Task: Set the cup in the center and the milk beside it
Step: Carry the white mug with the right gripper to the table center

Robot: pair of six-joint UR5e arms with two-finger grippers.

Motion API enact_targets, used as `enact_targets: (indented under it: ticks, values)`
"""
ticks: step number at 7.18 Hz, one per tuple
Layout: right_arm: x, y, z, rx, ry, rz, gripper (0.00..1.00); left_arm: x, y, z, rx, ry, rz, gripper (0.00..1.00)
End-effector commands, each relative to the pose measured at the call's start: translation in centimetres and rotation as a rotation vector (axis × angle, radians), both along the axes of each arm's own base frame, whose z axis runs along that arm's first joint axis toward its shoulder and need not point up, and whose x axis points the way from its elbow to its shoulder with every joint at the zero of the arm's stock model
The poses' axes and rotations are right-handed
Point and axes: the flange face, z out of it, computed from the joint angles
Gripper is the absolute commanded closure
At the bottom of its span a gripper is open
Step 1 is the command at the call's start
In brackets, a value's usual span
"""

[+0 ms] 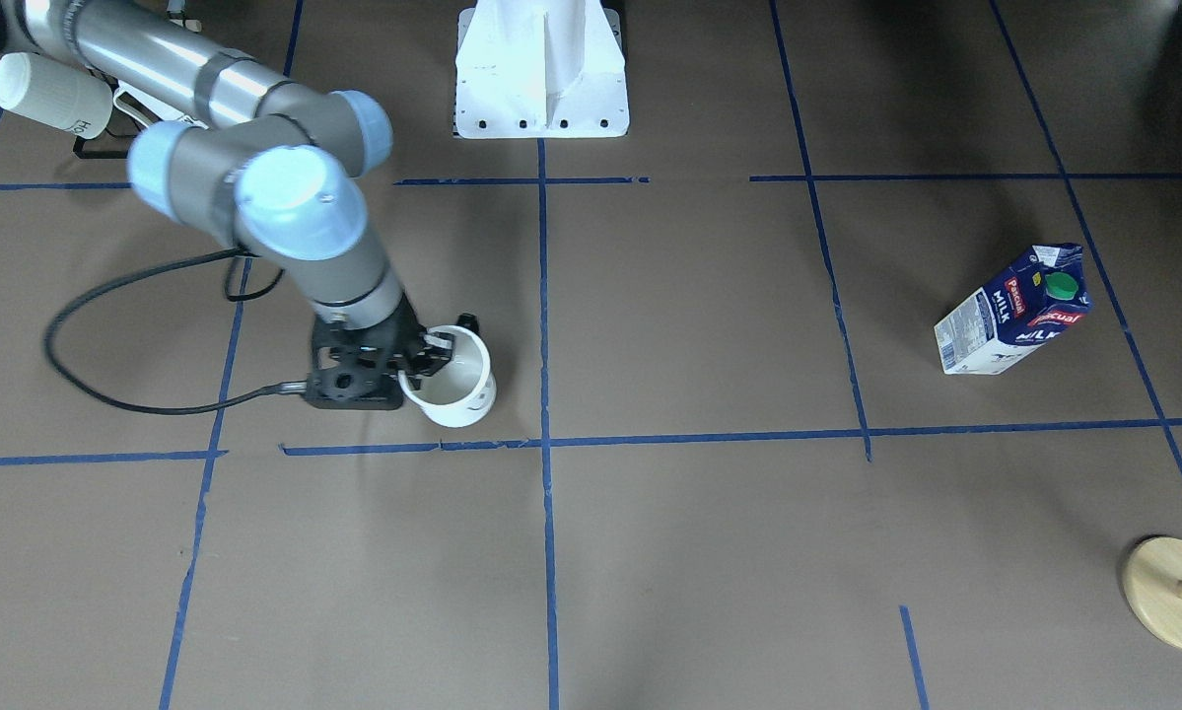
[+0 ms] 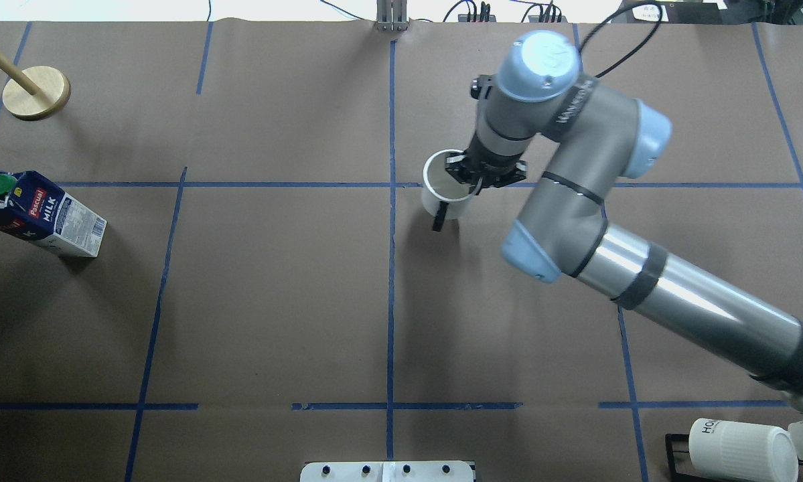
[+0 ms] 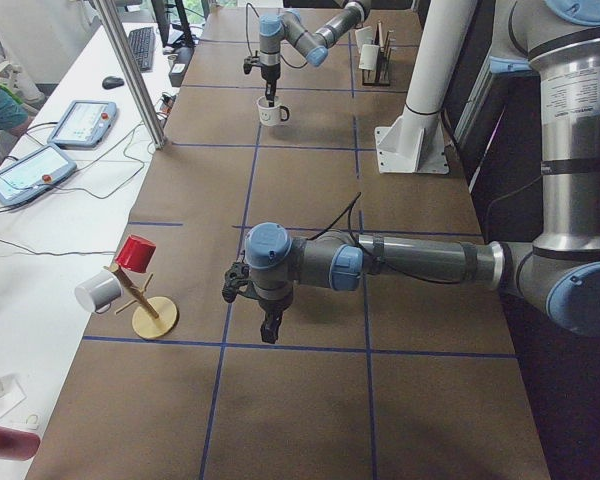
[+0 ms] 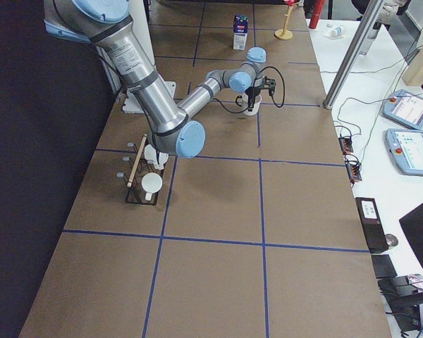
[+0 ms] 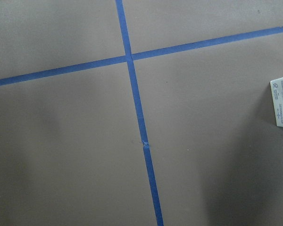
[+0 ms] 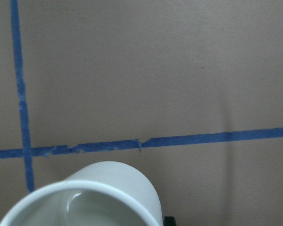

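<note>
The white cup (image 1: 455,383) stands just beside the center tape crossing (image 1: 545,441), on the right arm's side of the middle line. My right gripper (image 1: 423,355) reaches down from above, one finger inside the rim and one outside, shut on the cup (image 2: 443,194). The right wrist view shows the cup's rim (image 6: 85,197) close to the crossing (image 6: 26,153). The milk carton (image 1: 1014,316) stands upright far off on the left arm's side; it also shows in the overhead view (image 2: 36,214). My left gripper (image 3: 270,325) hangs over the table near the milk; I cannot tell its state.
A black rack with white mugs (image 2: 743,448) stands by the right arm's base. A wooden mug tree (image 2: 36,92) stands at the far corner beyond the milk. The white robot pedestal (image 1: 541,69) is at the table's robot side. A black cable (image 1: 107,394) trails from the right wrist.
</note>
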Motion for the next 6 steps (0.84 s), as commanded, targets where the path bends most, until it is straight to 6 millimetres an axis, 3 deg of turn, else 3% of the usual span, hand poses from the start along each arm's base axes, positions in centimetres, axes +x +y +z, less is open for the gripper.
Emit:
enact_targets:
  ticks: [1,3,5,6]
  values:
    - [-3.5,1.2,-2.2,-0.034,0.005,0.038,1.0,0.0,0.0,0.0,0.001,0.0,0.0,0.0]
    - [-4.8,2.0,-1.7,-0.034,0.024,0.05,0.98,0.0,0.0,0.0,0.001,0.0,0.0,0.0]
    - [-5.8,2.4,-1.1,-0.017,0.047,0.058,0.87,0.0,0.0,0.0,0.001,0.0,0.0,0.0]
    - [-5.8,2.4,-1.1,-0.025,0.045,0.067,0.3,0.0,0.0,-0.1,0.002,0.0,0.0,0.0]
